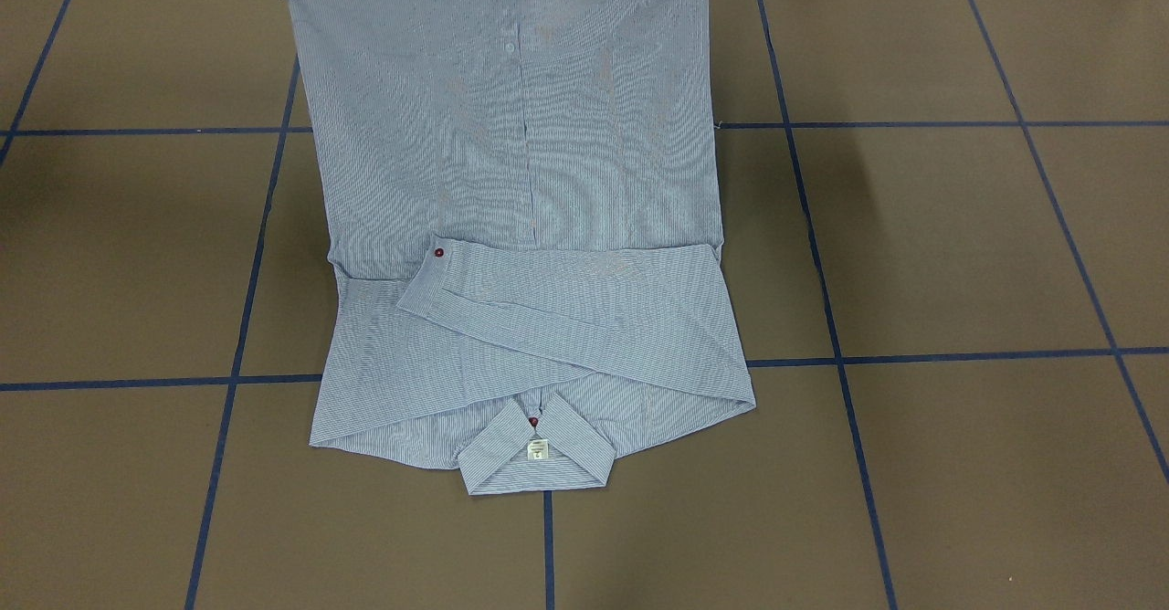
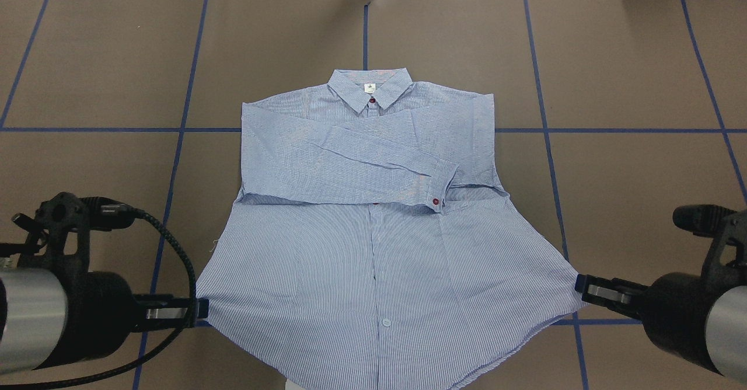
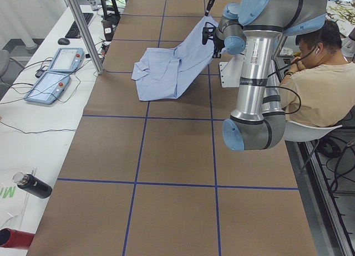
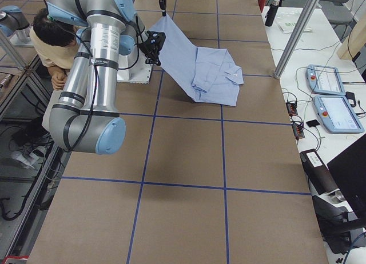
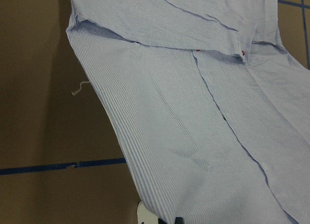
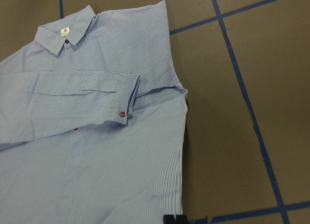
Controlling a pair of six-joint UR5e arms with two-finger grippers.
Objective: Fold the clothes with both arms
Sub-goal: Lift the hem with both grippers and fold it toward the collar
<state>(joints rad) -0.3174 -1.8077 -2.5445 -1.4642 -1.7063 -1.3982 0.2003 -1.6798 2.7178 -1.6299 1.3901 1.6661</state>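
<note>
Pinching the shirt's hem corners in left gripper and right gripper, jaws clamping cloth. Holding the hem raised over the table's robot-side edge.

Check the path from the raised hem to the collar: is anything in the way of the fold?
Nothing visible does. The left gripper and right gripper hold the hem corners of the shirt, and between hem and collar lie only its own sleeves, folded flat across the chest.
</note>
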